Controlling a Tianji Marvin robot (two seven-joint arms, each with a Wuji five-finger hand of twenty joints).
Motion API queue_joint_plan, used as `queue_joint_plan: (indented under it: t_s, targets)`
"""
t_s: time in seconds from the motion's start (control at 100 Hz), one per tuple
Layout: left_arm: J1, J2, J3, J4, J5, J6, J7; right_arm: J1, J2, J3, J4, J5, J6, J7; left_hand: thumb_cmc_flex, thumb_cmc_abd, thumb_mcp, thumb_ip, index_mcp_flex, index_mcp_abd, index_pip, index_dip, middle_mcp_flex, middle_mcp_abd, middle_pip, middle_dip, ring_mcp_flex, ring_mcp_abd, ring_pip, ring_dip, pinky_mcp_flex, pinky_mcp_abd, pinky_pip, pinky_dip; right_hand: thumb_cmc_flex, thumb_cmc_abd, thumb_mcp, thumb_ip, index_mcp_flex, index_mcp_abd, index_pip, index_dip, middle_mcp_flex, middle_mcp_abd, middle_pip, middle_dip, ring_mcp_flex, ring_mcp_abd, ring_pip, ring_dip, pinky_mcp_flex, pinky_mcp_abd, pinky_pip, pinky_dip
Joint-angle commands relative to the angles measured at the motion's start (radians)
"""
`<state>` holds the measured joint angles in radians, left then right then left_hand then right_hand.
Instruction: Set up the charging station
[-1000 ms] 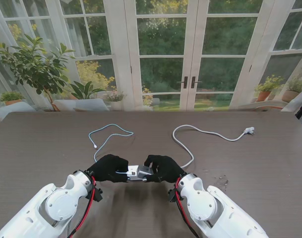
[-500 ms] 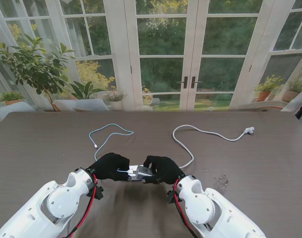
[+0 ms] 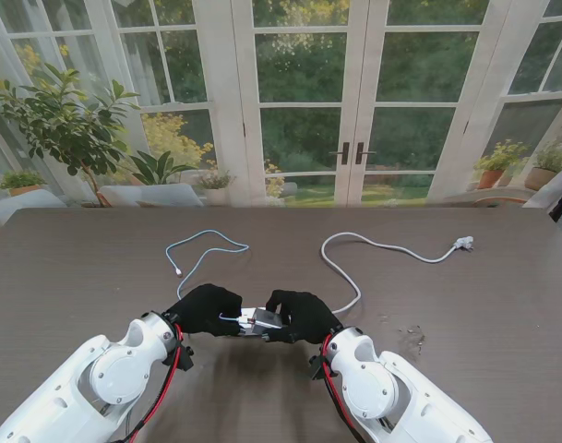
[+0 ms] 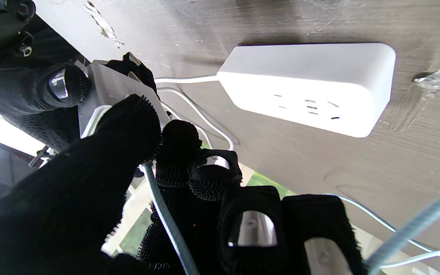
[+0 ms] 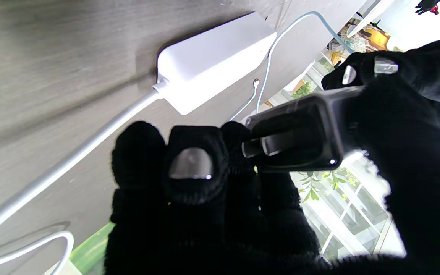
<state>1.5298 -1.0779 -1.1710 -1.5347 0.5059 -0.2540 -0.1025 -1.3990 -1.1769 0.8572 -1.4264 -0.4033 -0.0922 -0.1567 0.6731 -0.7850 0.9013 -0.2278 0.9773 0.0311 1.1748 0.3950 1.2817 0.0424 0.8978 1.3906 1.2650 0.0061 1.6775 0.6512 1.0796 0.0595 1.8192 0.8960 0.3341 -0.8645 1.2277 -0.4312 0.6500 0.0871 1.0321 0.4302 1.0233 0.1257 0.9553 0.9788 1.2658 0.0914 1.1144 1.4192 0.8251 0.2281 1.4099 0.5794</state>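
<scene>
Starting at the left of the stand's view, our left hand, in its black knit glove, is pinched on the near end of the thin pale-blue braided charging cable, whose slack loops away over the dark wood-grain table towards eleven o'clock. The left wrist view shows the cable running between thumb and fingers up to the adapter's edge; whether its plug is seated we cannot tell.

At the centre, held off the table between both hands, is the small silver-grey boxy charging adapter. Under it lies the white rounded plastic power strip, sockets facing up, clear in both wrist views but hidden by the hands from the stand.

To the right, our right hand is wrapped round the adapter, thumb on one side and fingers on the other. The strip's white mains cord curves off towards one o'clock to its plug.

We judge the step to be mating cable and adapter. To do it well we should keep the right hand rigid, line the plug square with the port, and push straight along its axis without twisting, gripping close to the plug so the cable does not buckle.
</scene>
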Motion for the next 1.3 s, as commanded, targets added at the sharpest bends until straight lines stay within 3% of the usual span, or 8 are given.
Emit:
queue_joint_plan:
  t_s: [0.0, 1.29]
  targets:
    - [-0.002, -0.004, 0.002, 0.002, 0.0, 0.005, -0.014, -0.006, -0.005, -0.003, -0.015, -0.005, 0.002, 0.011, 0.02, 0.016, 0.0, -0.025, -0.005, 0.028, 0.052, 0.01, 0.052, 0.004, 0.018, 0.008, 0.01, -0.138, 0.065, -0.004, 0.054, -0.248, 0.275, 0.003, 0.127, 0.107, 0.168, 0.065, 0.054, -0.173, 0.376, 0.062, 0.059, -0.103, 0.056, 0.009, 0.031, -0.021, 0.023, -0.742, 0.006, -0.015, 0.041, 0.009]
    - [-0.022, -0.002, 0.018, 0.018, -0.063, 0.013, -0.059, -0.018, -0.009, -0.008, -0.029, -0.047, 0.014, -0.033, 0.003, 0.036, -0.005, -0.024, 0.001, 0.024, 0.04, 0.021, 0.055, -0.009, 0.023, -0.009, 0.01, -0.143, 0.067, -0.002, 0.055, -0.26, 0.275, 0.009, 0.126, 0.108, 0.168, 0.065, 0.053, -0.171, 0.376, 0.068, 0.062, -0.104, 0.056, 0.009, 0.036, -0.02, 0.026, -0.742, 0.008, -0.014, 0.042, 0.008]
